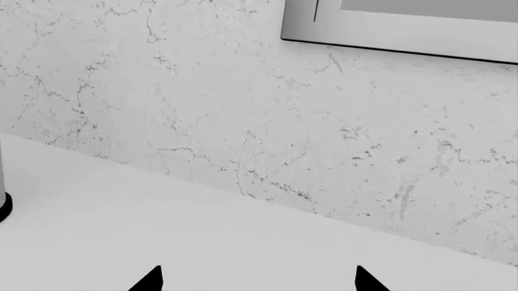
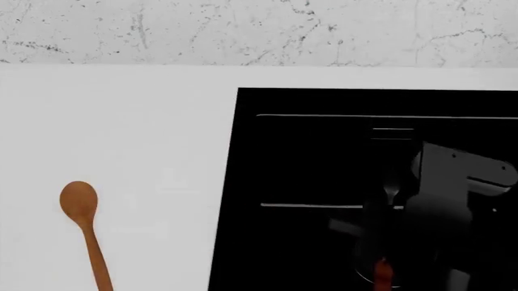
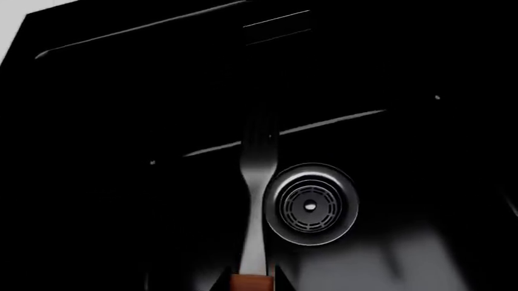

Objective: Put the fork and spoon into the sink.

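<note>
The wooden spoon lies on the white countertop left of the black sink, bowl pointing toward the wall. Over the sink, my right gripper is shut on the fork, holding its reddish-brown handle with the metal tines pointing out above the basin, beside a round metal drain ring. In the head view the right arm hangs over the sink and the fork's handle end shows below it. My left gripper is open above bare countertop, nothing between its fingertips.
A marble backsplash runs along the back of the counter. In the left wrist view a grey framed panel hangs on that wall, and a grey post with a dark base stands at the frame's edge.
</note>
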{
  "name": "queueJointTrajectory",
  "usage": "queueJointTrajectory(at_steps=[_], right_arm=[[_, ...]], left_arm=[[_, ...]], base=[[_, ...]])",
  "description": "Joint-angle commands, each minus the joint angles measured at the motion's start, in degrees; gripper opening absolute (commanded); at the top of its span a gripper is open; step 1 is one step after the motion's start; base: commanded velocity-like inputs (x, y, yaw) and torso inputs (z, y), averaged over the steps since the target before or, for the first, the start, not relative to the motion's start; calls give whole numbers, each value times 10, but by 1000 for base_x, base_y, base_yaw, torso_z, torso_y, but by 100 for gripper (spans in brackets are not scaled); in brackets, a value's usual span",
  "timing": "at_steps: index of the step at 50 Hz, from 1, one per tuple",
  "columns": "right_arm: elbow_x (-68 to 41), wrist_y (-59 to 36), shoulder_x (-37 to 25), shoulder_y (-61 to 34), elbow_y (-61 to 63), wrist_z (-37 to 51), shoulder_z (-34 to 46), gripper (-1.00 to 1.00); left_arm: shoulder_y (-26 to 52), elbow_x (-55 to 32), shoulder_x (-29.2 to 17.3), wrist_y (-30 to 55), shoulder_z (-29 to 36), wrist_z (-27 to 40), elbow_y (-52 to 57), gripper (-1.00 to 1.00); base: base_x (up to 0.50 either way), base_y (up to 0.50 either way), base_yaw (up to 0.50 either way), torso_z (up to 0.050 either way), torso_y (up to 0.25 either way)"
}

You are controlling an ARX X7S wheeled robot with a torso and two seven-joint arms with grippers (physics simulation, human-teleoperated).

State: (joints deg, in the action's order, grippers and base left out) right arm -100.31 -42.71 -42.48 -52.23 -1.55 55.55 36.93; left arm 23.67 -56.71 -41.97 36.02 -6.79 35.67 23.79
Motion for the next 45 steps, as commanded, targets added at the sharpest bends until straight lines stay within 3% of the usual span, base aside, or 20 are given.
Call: queueJointTrajectory(at_steps=[1, 28, 29, 45], right_arm=[[16, 13, -7, 19, -12, -11, -5, -100], [23, 27, -14, 46, -26, -10, -3, -100], [21, 28, -16, 48, -24, -9, -5, 100], [5, 36, -34, 50, 13, 7, -22, 100]], left_arm=[[0, 1, 1, -1, 1, -1, -1, 100], [-24, -1, -1, -15, -14, -9, -1, 100], [-24, -1, -1, -15, -14, -9, -2, 100], [-30, -5, -3, -16, -19, -7, 3, 100]], base=[[0, 0, 0, 0, 0], [0, 0, 0, 0, 0], [0, 0, 0, 0, 0], [0, 0, 0, 0, 0]])
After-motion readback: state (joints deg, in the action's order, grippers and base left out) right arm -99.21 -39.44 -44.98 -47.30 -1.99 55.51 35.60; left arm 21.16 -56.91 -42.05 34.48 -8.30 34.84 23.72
